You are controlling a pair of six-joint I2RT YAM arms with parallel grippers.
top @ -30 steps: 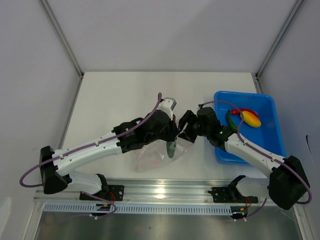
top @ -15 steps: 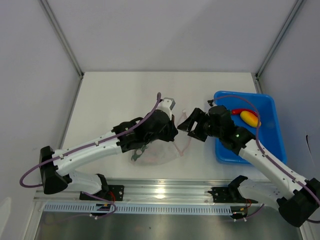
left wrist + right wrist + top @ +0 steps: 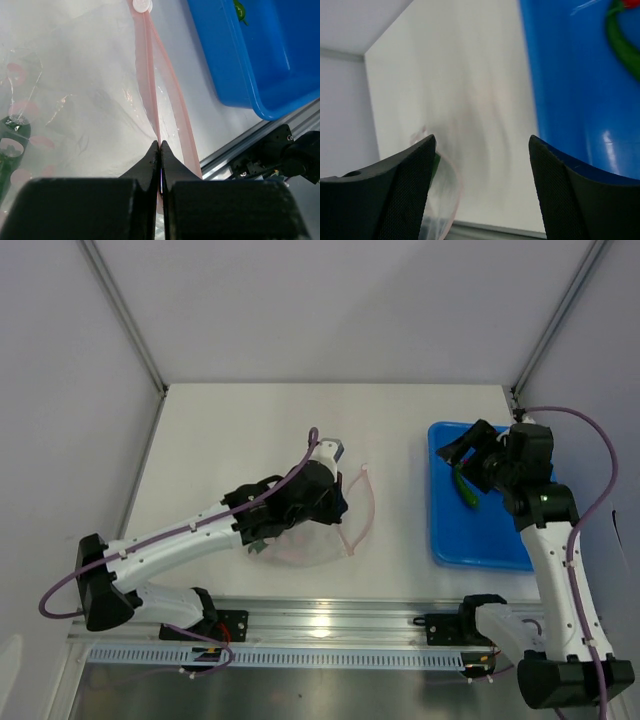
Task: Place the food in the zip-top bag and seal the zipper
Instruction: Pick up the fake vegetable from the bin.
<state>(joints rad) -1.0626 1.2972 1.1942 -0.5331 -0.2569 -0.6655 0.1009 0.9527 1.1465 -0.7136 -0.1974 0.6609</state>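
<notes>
Running near-to-far, zipper (image 3: 150, 90) pinched in left claw (image 3: 160, 145), bag (image 3: 310, 545) mouth facing bin (image 3: 490, 535)

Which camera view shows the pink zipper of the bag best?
The left wrist view: the zipper runs close and sharp, up from the shut left claw. The top view shows a thin pink curve; the right wrist view, only a blur.

- Left arm (image 3: 190, 535) stretches well above the table, well left of the blue bin (image 3: 490, 540); left gripper (image 3: 160, 146) is pinched tight on the zipper (image 3: 150, 90).
- Right arm (image 3: 560, 570) rises steeply, wrist above the bin's far-right corner; right gripper (image 3: 481, 140) has its jaws spread wide and is empty.
</notes>
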